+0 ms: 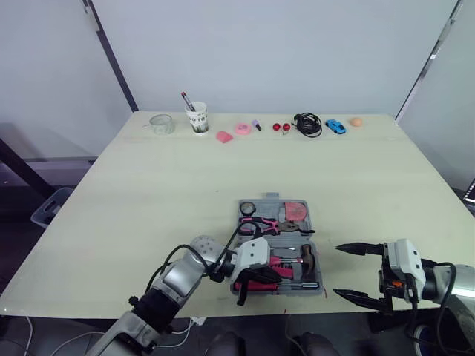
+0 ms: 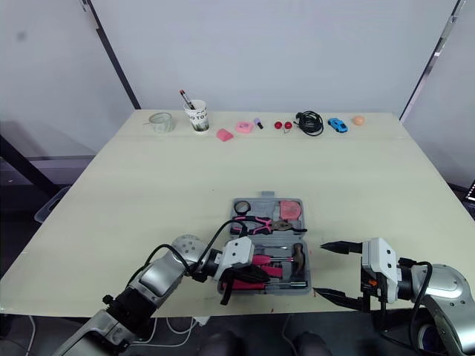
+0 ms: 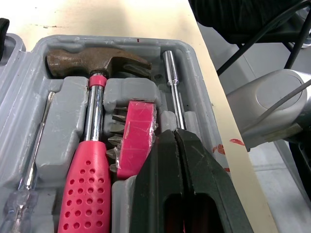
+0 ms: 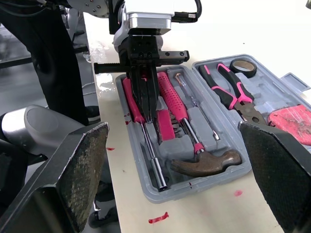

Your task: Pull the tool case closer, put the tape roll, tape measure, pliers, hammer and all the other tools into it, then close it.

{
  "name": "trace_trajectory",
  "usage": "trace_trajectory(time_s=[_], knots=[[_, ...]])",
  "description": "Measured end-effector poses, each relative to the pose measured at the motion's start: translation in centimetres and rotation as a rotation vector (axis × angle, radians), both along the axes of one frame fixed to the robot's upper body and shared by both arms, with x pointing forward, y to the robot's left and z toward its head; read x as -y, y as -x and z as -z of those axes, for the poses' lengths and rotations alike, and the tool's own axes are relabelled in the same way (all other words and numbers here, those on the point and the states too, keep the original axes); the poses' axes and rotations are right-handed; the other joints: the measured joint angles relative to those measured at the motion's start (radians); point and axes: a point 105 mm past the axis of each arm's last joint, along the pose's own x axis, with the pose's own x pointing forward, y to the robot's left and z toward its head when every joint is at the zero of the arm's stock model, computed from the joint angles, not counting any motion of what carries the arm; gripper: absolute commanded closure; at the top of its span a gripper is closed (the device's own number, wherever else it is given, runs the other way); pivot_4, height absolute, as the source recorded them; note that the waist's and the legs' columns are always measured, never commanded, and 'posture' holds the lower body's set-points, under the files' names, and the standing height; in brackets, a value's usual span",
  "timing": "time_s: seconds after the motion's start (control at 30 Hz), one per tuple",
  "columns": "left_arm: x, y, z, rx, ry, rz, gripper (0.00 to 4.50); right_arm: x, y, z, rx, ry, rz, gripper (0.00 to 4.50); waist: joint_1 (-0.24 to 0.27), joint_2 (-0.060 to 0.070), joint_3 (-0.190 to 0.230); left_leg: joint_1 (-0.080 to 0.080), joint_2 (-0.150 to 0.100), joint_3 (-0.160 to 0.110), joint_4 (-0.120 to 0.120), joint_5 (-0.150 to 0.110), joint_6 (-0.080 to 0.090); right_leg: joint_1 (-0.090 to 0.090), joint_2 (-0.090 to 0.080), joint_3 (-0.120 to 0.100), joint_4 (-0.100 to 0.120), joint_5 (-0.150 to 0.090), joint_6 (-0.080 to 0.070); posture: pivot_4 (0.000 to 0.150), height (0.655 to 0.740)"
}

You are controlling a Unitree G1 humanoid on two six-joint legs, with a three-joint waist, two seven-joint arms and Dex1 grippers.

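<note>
I have the tool case [image 3: 60, 141] lying open at the near edge of the bench [image 1: 185, 185], its hinge running left to right. The left tool [image 3: 174, 133] hangs over the near half, closed on nothing, tips on the driver shaft [image 3: 172, 82] beside the hammer [image 3: 92, 63]. The right tool [image 1: 338, 271] gapes wide just right of the case. The tools look stowed, so I judge closing comes next: the far half, holding pliers [image 4: 228, 92] and tape roll [image 4: 243, 67], folds toward me
</note>
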Motion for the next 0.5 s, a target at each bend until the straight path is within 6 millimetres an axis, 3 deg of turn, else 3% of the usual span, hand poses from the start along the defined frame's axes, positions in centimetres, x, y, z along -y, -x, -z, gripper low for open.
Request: trace_trajectory(time_s=[0.23, 0.4, 0.5], knots=[[-1.9, 0.0, -0.4, -0.047, 0.067, -0.132, 4.47, 0.3, -0.7, -0.1, 0.004, -0.084, 0.112, 0.00, -0.002, 0.000, 0.000, 0.000, 0.001, 0.000, 0.000, 0.000, 0.000, -0.001, 0.000, 0.000, 0.001, 0.000, 0.000, 0.150, 0.7400], [-3.5, -0.9, -2.6, -0.011, 0.130, -0.260, 4.47, 1.5, -1.6, 0.4, 0.001, -0.110, 0.232, 0.00, 0.002, 0.000, 0.000, 0.000, 0.001, 0.000, 0.000, 0.000, 0.000, 0.000, -0.001, 0.000, 0.001, 0.000, 0.000, 0.150, 0.7400], [-6.6, -0.1, -3.8, 0.013, 0.239, -0.426, 4.47, 3.5, -2.2, 2.0, 0.001, -0.122, 0.417, 0.00, -0.005, 0.000, 0.000, 0.002, 0.004, 0.000, -0.001, 0.000, 0.000, -0.001, 0.000, 0.001, 0.001, 0.000, 0.000, 0.150, 0.7400]])
